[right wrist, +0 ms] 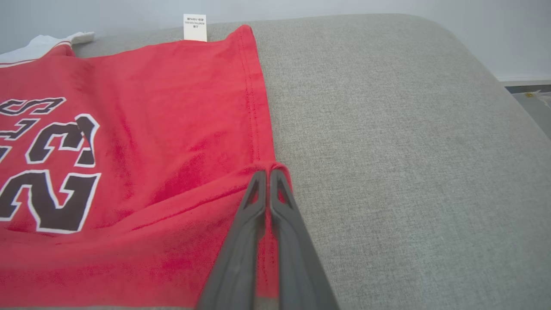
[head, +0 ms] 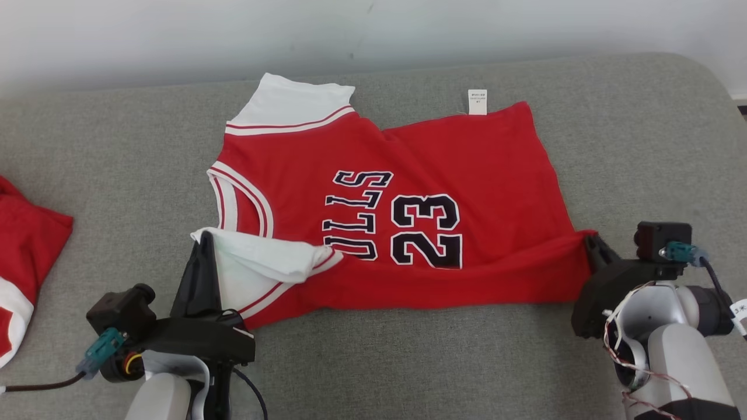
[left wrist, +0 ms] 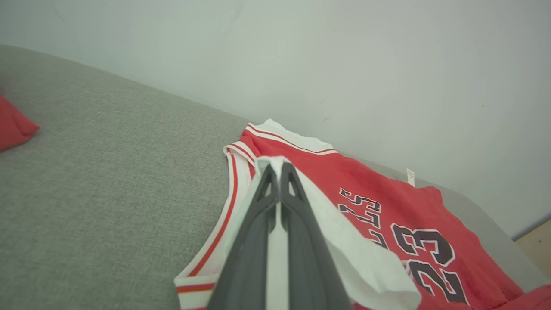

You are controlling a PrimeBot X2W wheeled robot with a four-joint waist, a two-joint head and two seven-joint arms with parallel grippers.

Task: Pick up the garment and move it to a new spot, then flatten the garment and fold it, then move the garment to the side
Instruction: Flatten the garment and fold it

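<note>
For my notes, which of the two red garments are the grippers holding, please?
The jersey numbered 23, pinched by left gripper and right gripper; the other red garment lies untouched at far left.

This is a bare indoor room, more a test space than a furnished home. A grey fabric-covered surface (head: 642,146) with a rounded corner stands against a plain pale wall (head: 175,35), with light floor (left wrist: 536,249) past its end. A red jersey (head: 408,175) and another red garment (head: 23,245) lie on it.

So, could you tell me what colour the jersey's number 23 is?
The number 23 is black with a white outline; the head view shows it best.
</note>
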